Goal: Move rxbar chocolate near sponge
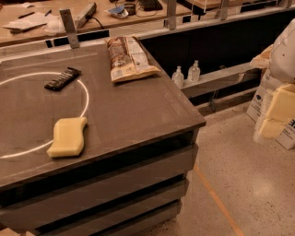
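The rxbar chocolate (62, 79) is a flat black wrapper lying at an angle on the far left part of the grey table (138, 110), just inside a white ring marked on the top. The sponge (68, 136) is a pale yellow wavy-sided block lying nearer the front edge, on the ring line, well apart from the bar. My gripper (275, 115) hangs at the right edge of the camera view, off the table and over the floor, far from both things and holding nothing that I can see.
A brown-and-white chip bag (129, 57) lies at the table's far right. Two clear bottles (186, 73) stand on a low ledge behind the table. A desk with cables (92, 14) runs along the back. Speckled floor with an orange line (216, 198) lies to the right.
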Controlling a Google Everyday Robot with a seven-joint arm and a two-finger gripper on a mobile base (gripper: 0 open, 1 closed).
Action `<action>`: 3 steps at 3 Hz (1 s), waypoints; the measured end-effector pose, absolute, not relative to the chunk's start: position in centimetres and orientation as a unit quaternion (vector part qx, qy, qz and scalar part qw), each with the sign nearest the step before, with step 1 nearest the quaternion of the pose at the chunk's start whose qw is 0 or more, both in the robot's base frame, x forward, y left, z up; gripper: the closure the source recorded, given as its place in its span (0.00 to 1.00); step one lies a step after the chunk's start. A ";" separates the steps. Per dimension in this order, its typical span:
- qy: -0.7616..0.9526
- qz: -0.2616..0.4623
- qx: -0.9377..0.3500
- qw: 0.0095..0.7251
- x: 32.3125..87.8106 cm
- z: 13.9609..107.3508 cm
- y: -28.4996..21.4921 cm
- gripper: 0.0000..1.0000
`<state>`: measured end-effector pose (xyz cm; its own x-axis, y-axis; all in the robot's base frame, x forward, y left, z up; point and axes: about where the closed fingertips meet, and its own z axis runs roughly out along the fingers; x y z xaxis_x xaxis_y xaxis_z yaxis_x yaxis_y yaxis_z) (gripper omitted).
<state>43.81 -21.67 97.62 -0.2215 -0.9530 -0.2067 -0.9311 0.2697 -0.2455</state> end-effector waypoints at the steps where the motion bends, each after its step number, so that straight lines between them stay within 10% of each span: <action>1: 0.781 -0.034 -0.603 0.159 43.8 97.6 -21.7 0.00; 3: 0.761 0.008 -0.591 0.267 49.1 98.5 -16.5 0.00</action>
<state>49.08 -16.52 98.53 -0.1583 -0.8958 -0.4154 -0.9040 0.3007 -0.3039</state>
